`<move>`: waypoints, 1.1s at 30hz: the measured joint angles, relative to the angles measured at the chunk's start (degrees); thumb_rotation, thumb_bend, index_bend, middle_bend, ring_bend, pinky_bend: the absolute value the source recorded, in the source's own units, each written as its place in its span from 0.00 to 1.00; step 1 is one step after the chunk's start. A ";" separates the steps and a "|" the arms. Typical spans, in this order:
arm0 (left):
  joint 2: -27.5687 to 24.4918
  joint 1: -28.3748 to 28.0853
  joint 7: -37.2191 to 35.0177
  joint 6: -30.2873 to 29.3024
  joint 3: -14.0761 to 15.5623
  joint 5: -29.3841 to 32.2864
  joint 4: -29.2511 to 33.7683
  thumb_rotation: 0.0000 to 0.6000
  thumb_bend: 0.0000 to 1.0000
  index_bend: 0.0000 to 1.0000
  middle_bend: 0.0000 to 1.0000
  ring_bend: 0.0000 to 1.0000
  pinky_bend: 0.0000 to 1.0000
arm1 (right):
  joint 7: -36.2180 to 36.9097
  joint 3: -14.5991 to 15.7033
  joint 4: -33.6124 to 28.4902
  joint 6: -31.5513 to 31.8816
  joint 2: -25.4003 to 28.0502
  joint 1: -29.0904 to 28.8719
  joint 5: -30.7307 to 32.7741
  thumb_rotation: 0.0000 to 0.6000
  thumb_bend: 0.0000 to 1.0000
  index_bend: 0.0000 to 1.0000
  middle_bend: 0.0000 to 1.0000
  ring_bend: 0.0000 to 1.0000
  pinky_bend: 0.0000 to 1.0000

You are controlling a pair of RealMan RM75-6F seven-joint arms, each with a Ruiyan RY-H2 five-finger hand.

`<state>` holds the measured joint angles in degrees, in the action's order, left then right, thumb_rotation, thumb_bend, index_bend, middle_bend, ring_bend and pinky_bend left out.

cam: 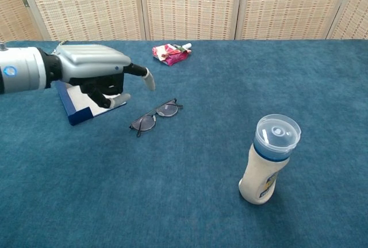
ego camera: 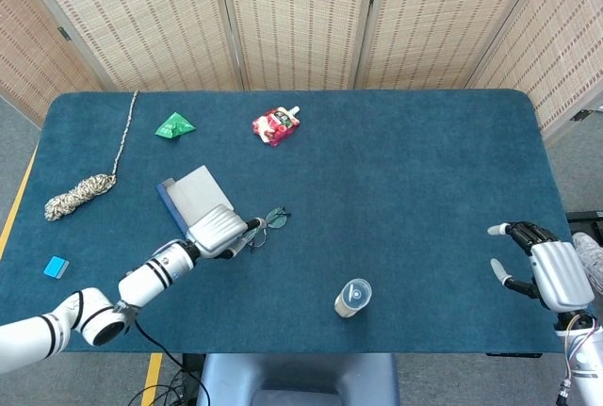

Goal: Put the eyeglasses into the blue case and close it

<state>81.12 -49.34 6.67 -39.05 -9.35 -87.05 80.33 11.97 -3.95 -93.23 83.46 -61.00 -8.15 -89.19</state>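
Observation:
The eyeglasses lie flat on the blue tablecloth, lenses down, left of centre. The blue case lies wide open just to their left, its pale lining facing up. My left hand hovers over the case's near corner with fingers spread, its fingertips a short way from the glasses and holding nothing. My right hand hovers at the table's right edge, fingers apart and empty; the chest view does not show it.
A capped bottle stands near the front, right of the glasses. A red snack packet, a green wrapper and a coiled rope lie at the back left. A small blue object sits near the left edge.

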 measured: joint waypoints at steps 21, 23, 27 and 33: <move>2.64 -0.10 15.10 0.31 3.13 18.10 -3.56 1.00 0.61 0.21 0.99 0.92 0.93 | 1.32 0.24 1.54 -0.31 -0.92 0.10 0.48 1.00 0.35 0.33 0.39 0.38 0.35; 2.01 0.29 17.04 0.01 3.65 20.46 -3.55 1.00 0.61 0.21 0.99 0.92 0.93 | 1.43 0.28 1.66 -0.29 -0.95 0.12 0.45 1.00 0.35 0.33 0.39 0.38 0.35; 1.02 0.68 21.40 -0.32 4.98 24.98 -3.37 1.00 0.61 0.20 0.99 0.92 0.93 | 1.64 0.33 1.80 -0.27 -1.00 0.15 0.41 1.00 0.35 0.33 0.41 0.40 0.35; -0.64 0.59 28.78 -1.54 7.42 31.32 -1.42 1.00 0.61 0.21 0.99 0.92 0.93 | 1.66 0.38 1.77 0.00 -0.92 0.31 0.34 1.00 0.35 0.33 0.44 0.45 0.35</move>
<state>80.48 -48.76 35.44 -40.59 -1.93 -55.73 78.90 13.63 -3.57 -91.46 83.46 -61.92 -7.84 -88.85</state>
